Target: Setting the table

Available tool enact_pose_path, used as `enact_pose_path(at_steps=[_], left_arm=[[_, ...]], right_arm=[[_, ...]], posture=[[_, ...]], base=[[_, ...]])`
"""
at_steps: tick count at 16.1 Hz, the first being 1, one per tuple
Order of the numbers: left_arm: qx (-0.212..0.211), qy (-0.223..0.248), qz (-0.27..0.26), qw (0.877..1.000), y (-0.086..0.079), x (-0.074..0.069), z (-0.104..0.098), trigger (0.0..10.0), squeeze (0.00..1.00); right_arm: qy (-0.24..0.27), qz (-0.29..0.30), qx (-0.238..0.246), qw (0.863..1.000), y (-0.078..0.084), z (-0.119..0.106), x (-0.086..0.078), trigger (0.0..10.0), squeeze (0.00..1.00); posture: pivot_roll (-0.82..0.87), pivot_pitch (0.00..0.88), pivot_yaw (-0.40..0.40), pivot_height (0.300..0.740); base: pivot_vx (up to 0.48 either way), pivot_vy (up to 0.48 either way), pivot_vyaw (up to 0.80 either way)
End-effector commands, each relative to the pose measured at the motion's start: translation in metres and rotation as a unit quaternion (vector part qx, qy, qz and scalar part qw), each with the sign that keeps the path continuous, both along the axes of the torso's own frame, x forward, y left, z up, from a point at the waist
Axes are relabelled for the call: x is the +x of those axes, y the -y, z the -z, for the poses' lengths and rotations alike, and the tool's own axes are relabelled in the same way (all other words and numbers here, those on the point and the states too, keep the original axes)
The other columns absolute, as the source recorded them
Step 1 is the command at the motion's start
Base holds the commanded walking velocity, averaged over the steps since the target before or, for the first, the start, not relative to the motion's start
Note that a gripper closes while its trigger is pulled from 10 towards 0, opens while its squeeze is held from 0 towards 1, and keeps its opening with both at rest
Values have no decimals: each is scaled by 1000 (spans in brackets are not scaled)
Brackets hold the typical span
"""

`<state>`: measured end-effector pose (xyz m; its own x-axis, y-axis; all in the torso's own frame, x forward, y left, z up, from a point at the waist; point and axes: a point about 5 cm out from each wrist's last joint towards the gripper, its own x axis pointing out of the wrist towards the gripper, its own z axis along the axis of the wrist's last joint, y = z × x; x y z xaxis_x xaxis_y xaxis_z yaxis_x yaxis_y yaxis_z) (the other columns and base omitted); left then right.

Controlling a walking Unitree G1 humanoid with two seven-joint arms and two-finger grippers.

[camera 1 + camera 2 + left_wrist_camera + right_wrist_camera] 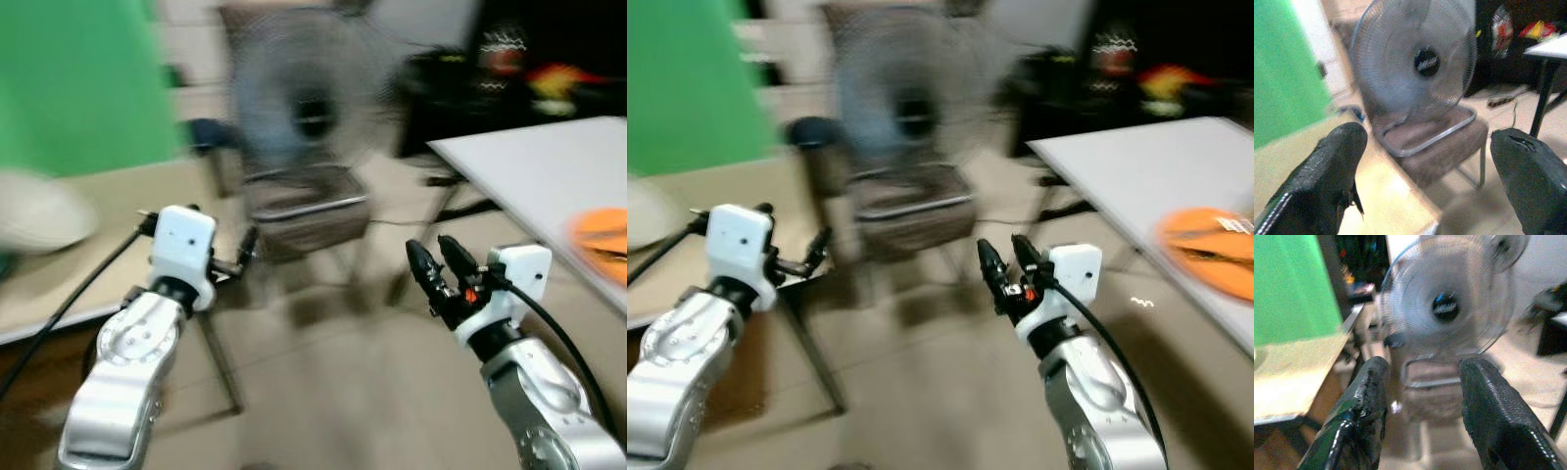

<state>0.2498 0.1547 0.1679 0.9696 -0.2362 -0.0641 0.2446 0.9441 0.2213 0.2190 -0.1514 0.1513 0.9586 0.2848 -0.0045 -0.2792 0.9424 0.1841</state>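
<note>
The head views are blurred by motion. An orange plate (1210,250) lies near the edge of a white table (549,171) on the right. A pale round object (34,211) sits on a tan table (108,196) at the left. My left gripper (245,257) is raised over the tan table's corner, open and holding nothing; in its wrist view the fingers (1327,181) stand wide apart. My right gripper (438,269) hovers in the gap between the two tables, open and empty, fingers (1498,411) spread in its wrist view.
A large floor fan (309,103) stands on a brown chair (309,215) straight ahead between the tables. A green screen (78,83) fills the left background. Dark shelves with colourful items (529,69) are at the back right. Bare floor lies below the grippers.
</note>
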Motion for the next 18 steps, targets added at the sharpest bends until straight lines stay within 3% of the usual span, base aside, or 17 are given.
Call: enact_pose_path(at_steps=[1, 10, 13, 18], left_arm=[[10, 8, -7, 1000, -3, 0, -3, 10000, 0], [17, 12, -2, 1000, -3, 1, -5, 10000, 0], [39, 20, 3, 999, -2, 2, -6, 10000, 0], [36, 15, -2, 999, -2, 4, -4, 10000, 0]], right_arm=[[6, -1, 2, 1000, 0, -2, 2, 10000, 0], [11, -3, 5, 1000, 2, 1, 8, 10000, 0], [5, 26, 21, 999, 6, 5, 10, 10000, 0], [-2, 23, 25, 999, 5, 8, 11, 10000, 0]], posture=[[62, 0, -31, 740], [75, 0, -36, 740], [79, 0, -37, 740], [75, 0, -40, 740]], base=[[0, 364, 800], [0, 354, 800], [0, 0, 0], [0, 0, 0]])
